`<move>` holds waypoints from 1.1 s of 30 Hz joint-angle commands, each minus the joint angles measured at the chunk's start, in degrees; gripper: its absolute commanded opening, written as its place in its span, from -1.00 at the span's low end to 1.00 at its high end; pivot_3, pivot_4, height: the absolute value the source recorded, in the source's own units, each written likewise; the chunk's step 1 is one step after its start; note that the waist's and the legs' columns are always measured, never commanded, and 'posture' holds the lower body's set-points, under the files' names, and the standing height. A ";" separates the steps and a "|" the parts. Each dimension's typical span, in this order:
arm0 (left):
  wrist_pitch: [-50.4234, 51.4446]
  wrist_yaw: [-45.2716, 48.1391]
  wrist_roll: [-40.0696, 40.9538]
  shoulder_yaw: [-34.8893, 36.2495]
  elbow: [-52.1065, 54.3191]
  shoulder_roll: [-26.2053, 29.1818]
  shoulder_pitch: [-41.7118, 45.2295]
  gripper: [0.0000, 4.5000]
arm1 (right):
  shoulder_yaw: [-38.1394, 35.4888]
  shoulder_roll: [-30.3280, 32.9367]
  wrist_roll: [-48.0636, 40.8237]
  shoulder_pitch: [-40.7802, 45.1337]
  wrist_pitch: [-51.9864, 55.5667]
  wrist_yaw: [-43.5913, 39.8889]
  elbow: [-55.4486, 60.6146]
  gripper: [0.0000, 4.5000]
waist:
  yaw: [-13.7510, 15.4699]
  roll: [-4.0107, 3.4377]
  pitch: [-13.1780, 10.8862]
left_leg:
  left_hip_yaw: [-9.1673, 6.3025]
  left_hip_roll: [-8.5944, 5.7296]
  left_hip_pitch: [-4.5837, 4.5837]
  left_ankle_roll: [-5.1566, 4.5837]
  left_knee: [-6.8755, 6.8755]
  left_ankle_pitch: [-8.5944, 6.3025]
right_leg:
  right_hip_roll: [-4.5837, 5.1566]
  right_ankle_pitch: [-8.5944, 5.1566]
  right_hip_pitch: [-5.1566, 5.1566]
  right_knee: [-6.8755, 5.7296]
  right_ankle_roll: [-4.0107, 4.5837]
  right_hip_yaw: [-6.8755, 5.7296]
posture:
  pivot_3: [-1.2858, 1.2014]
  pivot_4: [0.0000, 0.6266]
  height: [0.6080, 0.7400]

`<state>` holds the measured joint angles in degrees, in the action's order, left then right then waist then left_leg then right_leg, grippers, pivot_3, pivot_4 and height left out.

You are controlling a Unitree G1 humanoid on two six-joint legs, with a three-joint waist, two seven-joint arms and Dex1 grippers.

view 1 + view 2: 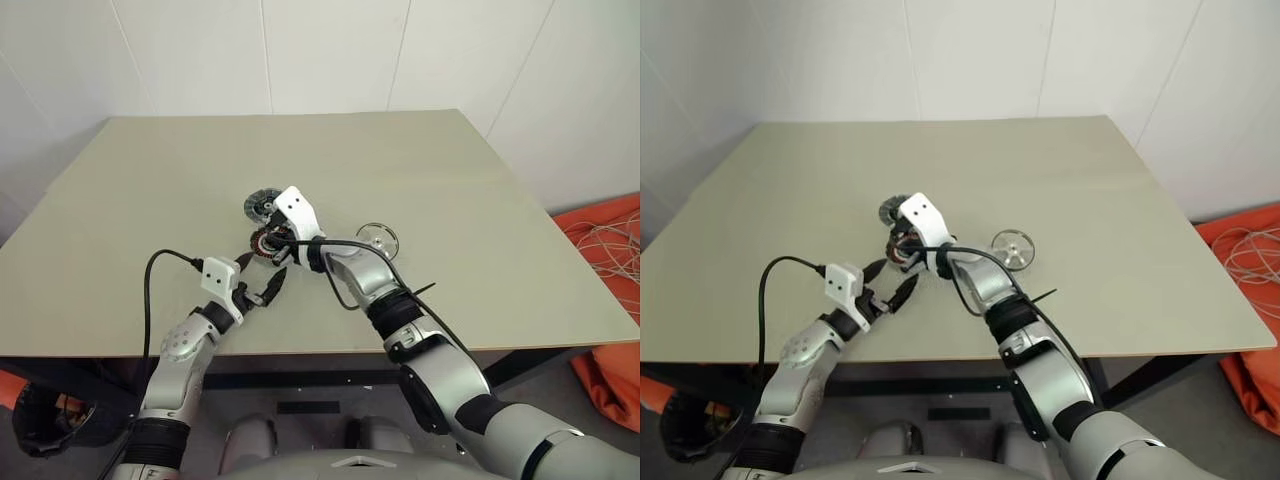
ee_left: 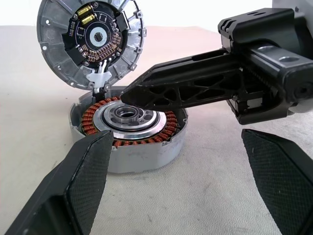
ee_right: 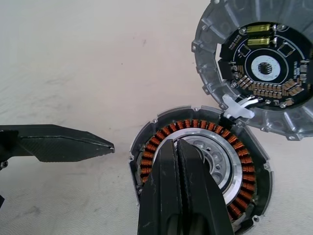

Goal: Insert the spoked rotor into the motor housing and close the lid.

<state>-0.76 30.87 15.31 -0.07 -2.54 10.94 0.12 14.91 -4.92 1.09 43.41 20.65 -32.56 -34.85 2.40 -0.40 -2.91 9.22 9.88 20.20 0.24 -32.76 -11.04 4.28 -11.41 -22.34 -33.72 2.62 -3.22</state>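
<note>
A pale beige rectangular tabletop (image 1: 480,200) carries the parts. Near its middle sits the motor housing (image 3: 200,169), a low round grey metal cup with a ring of copper-orange windings around a silvery centre hub, lying flat with its open face up. Its lid (image 3: 259,73), a finned grey metal disc with a dark circuit board on its inner face, stands tilted open just behind the housing, joined to it by a short white wire connector (image 3: 238,107) at the rim.

The right gripper (image 3: 178,147) reaches over the housing with its two black fingers pressed together, holding nothing; their tips rest over the inner edge of the winding ring beside the hub. Whether they touch the metal cannot be told.

The left gripper (image 1: 262,278) hovers low over the table just in front of the housing, its two black fingers spread wide on either side and empty.

The spoked rotor (image 1: 1013,248), a small shiny silver wheel with a thin rim and a few spokes, lies flat on the table on the right of the housing, apart from both grippers.
</note>
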 commanded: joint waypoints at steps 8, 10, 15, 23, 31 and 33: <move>-1.11 -0.17 0.50 1.28 1.62 0.39 0.26 1.00 | 0.83 -1.39 -0.18 2.73 -0.28 -0.65 -0.88 -0.99 | -0.01 0.00 0.00 | 0.00 0.00 0.00 0.00 0.00 0.00 | 0.00 -0.01 0.00 0.00 -0.01 0.00 | 0.03 -1.00 1.00; -1.27 -0.18 0.49 1.43 1.43 0.40 0.25 1.00 | 0.71 -1.57 -0.17 3.14 -0.57 -0.54 -1.67 -0.99 | -0.02 0.00 0.00 | 0.00 0.00 0.00 0.00 0.00 0.00 | 0.00 0.00 0.00 0.00 0.00 0.00 | 0.03 -1.00 1.00; -1.78 0.00 0.49 1.89 0.67 0.48 0.28 1.00 | 0.25 -1.87 0.33 4.28 -1.43 0.94 -4.33 -0.99 | -0.02 0.00 -0.01 | 0.00 0.00 0.01 0.00 0.00 0.00 | 0.00 0.00 0.00 0.00 0.01 0.00 | 0.03 -1.00 1.00; -2.15 0.32 0.55 2.14 0.29 0.52 0.22 1.00 | -0.85 -1.74 0.96 5.98 -2.16 4.50 -8.07 -0.99 | -0.03 -0.01 -0.01 | 0.00 0.00 0.00 0.00 0.00 0.00 | 0.00 0.00 -0.01 0.00 0.01 0.00 | 0.03 -1.00 1.00; -1.40 -0.24 0.31 1.44 2.66 0.06 -0.83 1.00 | -1.30 -1.76 1.12 6.39 -2.67 5.10 -8.99 -0.99 | -0.03 -0.01 -0.01 | 0.01 0.00 0.00 0.00 0.01 0.00 | 0.00 0.00 -0.01 0.00 0.02 0.00 | 0.03 -1.00 1.00; -1.20 -0.50 0.21 1.18 3.31 -0.05 -1.11 1.00 | -1.34 -1.72 1.11 6.40 -2.66 5.16 -8.93 -0.99 | -0.03 -0.01 -0.01 | 0.01 0.00 0.00 0.00 0.00 0.00 | 0.00 0.00 0.00 0.00 0.02 0.00 | 0.03 -1.00 1.00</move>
<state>-1.45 30.71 15.30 1.12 -2.44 10.91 -1.09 14.16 -6.26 2.10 48.01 19.06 -27.60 -44.22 2.38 -0.41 -2.92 9.23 9.88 20.20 0.24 -32.75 -11.04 4.28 -11.41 -22.35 -33.72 2.64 -3.22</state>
